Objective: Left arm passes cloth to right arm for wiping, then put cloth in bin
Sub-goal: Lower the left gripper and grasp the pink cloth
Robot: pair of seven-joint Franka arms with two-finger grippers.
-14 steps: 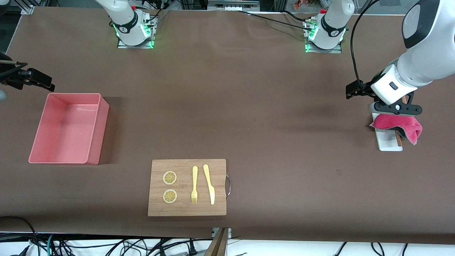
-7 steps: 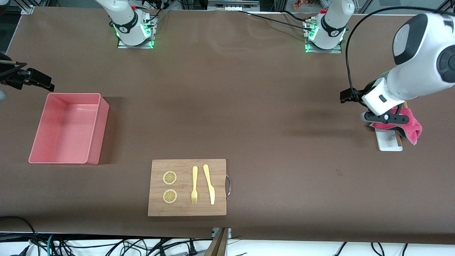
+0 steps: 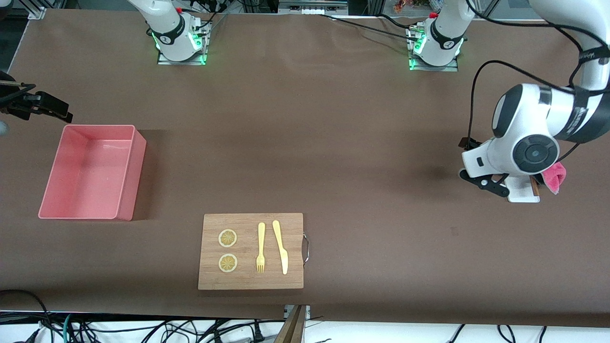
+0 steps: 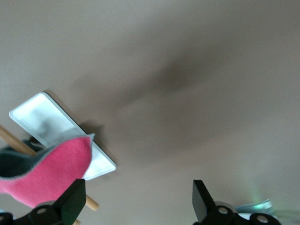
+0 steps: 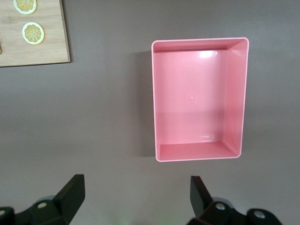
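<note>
The tabletop under me is a wide brown sheet, and my two bases stand along its edge farthest from the front camera.

My left arm bends low at its own end of the tabletop. My left gripper hangs well above the surface beside the white tray, and its fingers stand wide apart with nothing between them. The wrist view shows only bare brown surface in the gap.

My right arm waits at its own end of the tabletop. My right gripper is up over the edge there, just off the bin's corner, with its fingers spread wide and empty.

The bin is a pink tub sitting near the right arm's end, with nothing inside it.

The cutting board lies near the edge closest to the front camera, about midway along it. It carries two lemon slices, a yellow fork and a yellow knife, laid side by side.

The cloth is a magenta towel draped over a wooden stick on the white tray. My left arm's joint hides most of it from the front camera, and my left fingers are close to it but not on it.
</note>
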